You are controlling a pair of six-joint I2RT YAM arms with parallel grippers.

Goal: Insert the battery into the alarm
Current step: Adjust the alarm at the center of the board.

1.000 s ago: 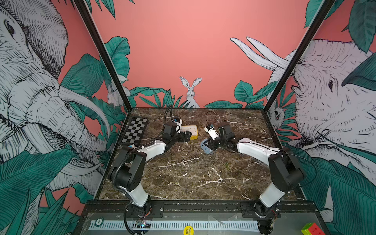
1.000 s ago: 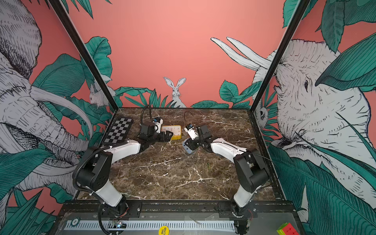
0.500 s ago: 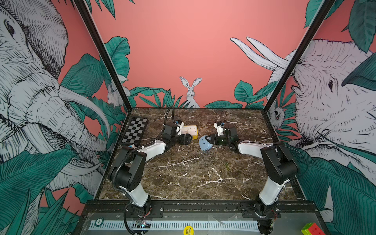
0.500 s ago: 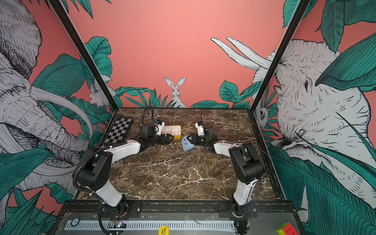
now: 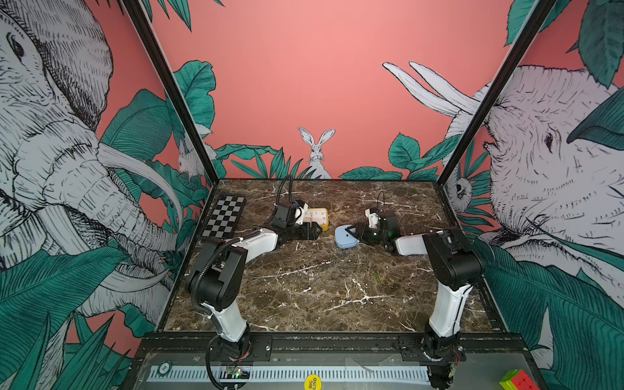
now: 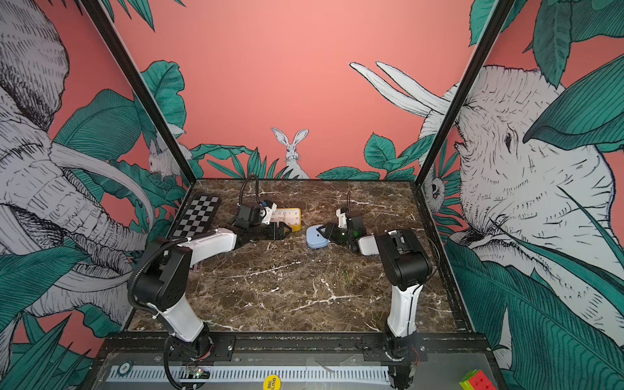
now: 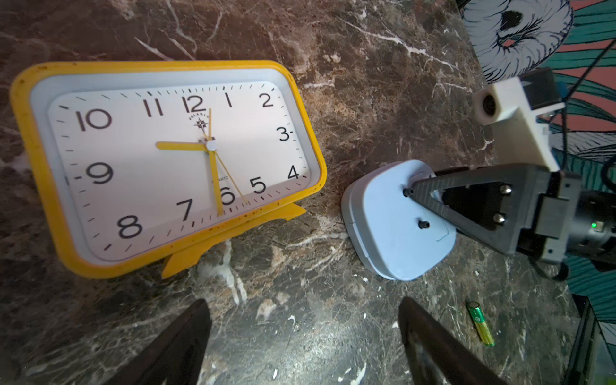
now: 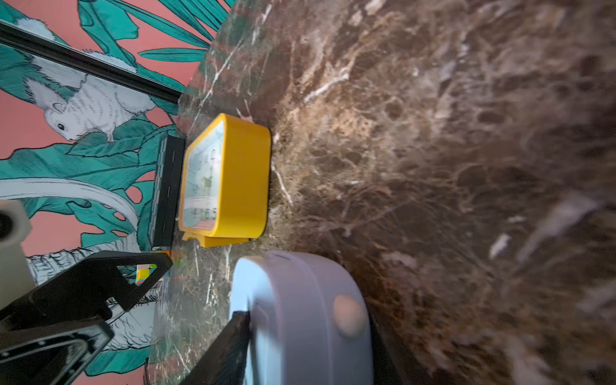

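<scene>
A light blue alarm [image 5: 341,235] [image 6: 313,237] lies on the marble table with its back up, two small black knobs showing [image 7: 383,230]. My right gripper [image 5: 352,231] [image 6: 323,231] is turned on its side with one finger over the alarm's back and the other under it [image 8: 310,333]. The blurred wrist view does not show whether the fingers still press on it. A green battery [image 7: 480,322] [image 5: 377,276] lies loose on the table nearer the front. My left gripper [image 7: 301,301] [image 5: 315,231] is open and empty, low over the table.
A yellow clock [image 5: 319,216] [image 7: 166,166] [image 8: 240,180] stands just behind my left gripper. A checkerboard [image 5: 224,216] lies at the back left. A colour cube [image 5: 515,381] sits outside the front rail. Printed walls close in three sides.
The right arm has folded back and turned its wrist, bringing the blue alarm down onto the table. Its jaws have widened. The left arm has hardly moved.
</scene>
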